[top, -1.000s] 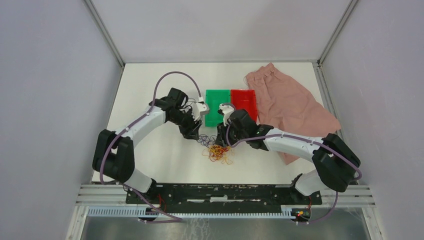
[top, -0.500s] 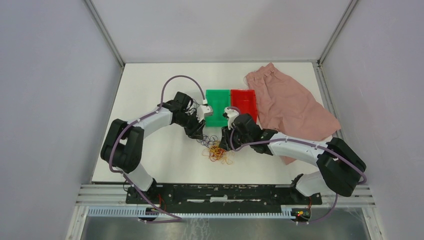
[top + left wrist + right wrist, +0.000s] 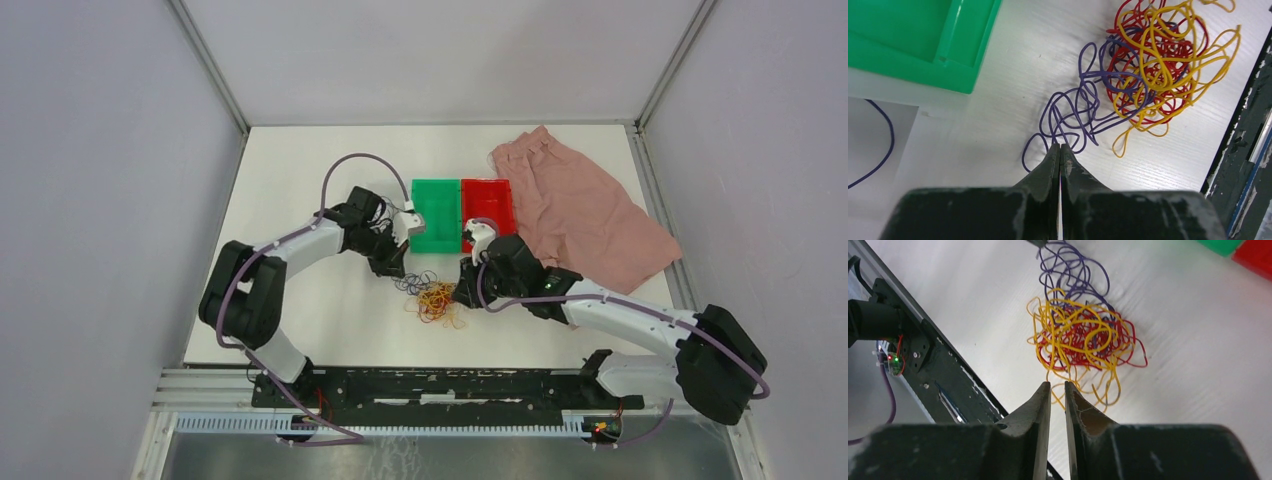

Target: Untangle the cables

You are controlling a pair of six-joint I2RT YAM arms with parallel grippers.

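Clenched: left claw, jaws pressed flat together at the outer loops of the purple strand. One loop runs right up to the tips, but I cannot tell whether it is actually pinched. The right claw hangs at the right side of the heap, jaws a narrow slit apart, nothing clamped between them. The cables lie in one loose heap mid-table, just near of the green tray, between the two claws. The red tray and the pink cloth sit further right, not involved. Purple spills out of the heap toward the far left. The yellow strand and the red strand are balled together on the near right, with a few purple loops threaded through them.

Handling estimate: strands look hair-thin, very light, limp yet springy in their curls. They are likely to slip out of a flat pinch and to drag the whole ball along rather than slide free. Best hold is probably a free outer loop or an end, not the dense core: purple at its far-left loops, yellow at the loops trailing toward the right claw. Pull slowly and in opposite directions, since a hard tug may tighten the knot.
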